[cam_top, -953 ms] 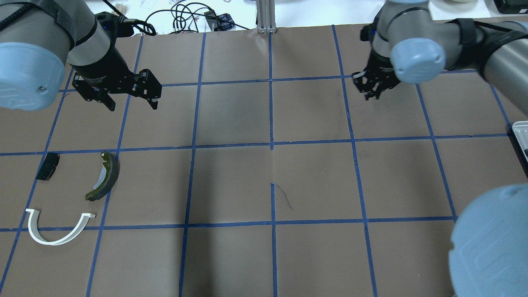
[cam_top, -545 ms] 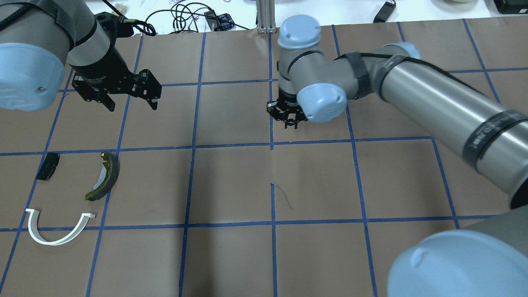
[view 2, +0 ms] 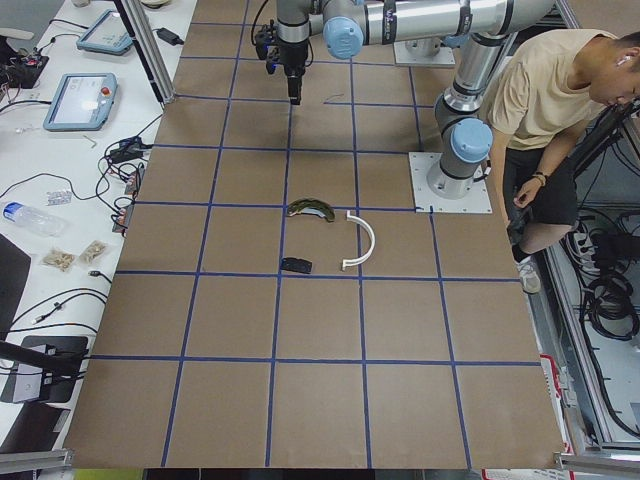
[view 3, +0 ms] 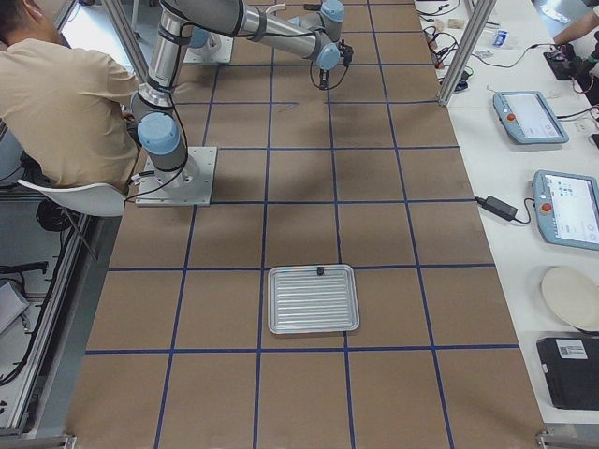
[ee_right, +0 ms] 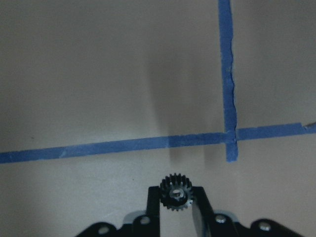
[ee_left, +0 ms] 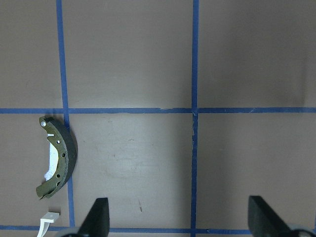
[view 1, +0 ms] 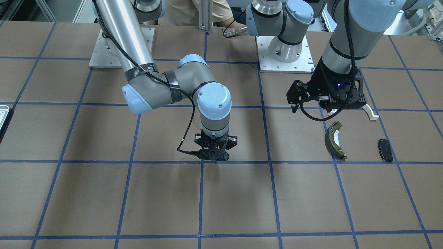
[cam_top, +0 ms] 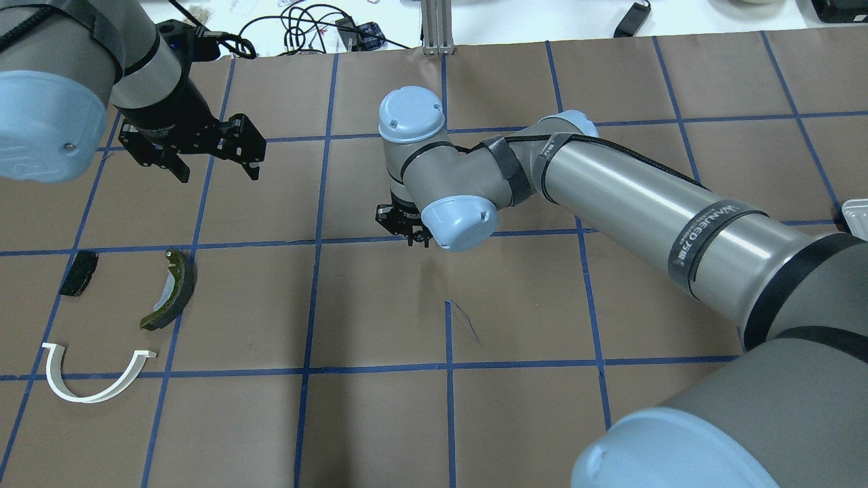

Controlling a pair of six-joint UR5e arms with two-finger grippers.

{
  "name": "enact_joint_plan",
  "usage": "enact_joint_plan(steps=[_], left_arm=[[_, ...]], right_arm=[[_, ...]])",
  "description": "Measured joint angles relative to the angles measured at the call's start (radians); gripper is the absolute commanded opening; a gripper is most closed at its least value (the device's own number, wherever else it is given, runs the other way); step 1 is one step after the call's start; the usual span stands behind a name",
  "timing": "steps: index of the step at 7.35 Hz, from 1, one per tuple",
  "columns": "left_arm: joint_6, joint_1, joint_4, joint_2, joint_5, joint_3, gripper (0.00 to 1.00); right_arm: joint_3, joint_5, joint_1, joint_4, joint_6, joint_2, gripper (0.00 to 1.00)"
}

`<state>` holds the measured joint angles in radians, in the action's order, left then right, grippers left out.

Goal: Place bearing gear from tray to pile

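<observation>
My right gripper (cam_top: 411, 236) is shut on a small black toothed bearing gear (ee_right: 176, 191) and holds it above the brown table near the centre. It also shows in the front view (view 1: 214, 157). The silver tray (view 3: 273, 301) lies far to the right, and only its corner (cam_top: 856, 215) shows from overhead. The pile lies at the left: an olive-grey brake shoe (cam_top: 173, 290), a white arch (cam_top: 95, 390) and a black brake pad (cam_top: 78, 273). My left gripper (cam_top: 217, 171) hangs open and empty beyond the pile. The brake shoe (ee_left: 61, 158) shows in its wrist view.
Blue tape lines (cam_top: 446, 237) divide the brown table into squares. A small dark item (view 3: 319, 270) sits at the tray's far rim. A person (view 2: 555, 110) sits behind the robot bases. Cables and tablets lie on the white benches beyond the table.
My right arm has swept left across the table from the right side to the centre, carrying the gear. The left arm and the pile have not moved.
</observation>
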<state>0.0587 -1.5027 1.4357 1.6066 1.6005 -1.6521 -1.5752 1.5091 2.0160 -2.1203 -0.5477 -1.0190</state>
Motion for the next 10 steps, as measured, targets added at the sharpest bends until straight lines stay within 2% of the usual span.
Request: enact_joint_plan(steps=[2, 4, 6, 10], left_arm=[[-0.001, 0.006, 0.001, 0.008, -0.002, 0.002, 1.0], [-0.011, 0.005, -0.011, 0.032, -0.013, -0.002, 1.0], [-0.039, -0.041, -0.067, 0.083, -0.018, -0.022, 1.0], [-0.231, -0.25, -0.269, 0.261, -0.037, -0.033, 1.0]], right_arm=[[0.0, 0.014, -0.074, 0.02, 0.086, -0.041, 1.0], [0.0, 0.044, -0.297, 0.055, 0.353, -0.077, 1.0], [-0.001, 0.096, -0.528, 0.065, 0.754, -0.105, 1.0], [-0.004, 0.141, -0.952, 0.128, 1.607, -0.133, 1.0]])
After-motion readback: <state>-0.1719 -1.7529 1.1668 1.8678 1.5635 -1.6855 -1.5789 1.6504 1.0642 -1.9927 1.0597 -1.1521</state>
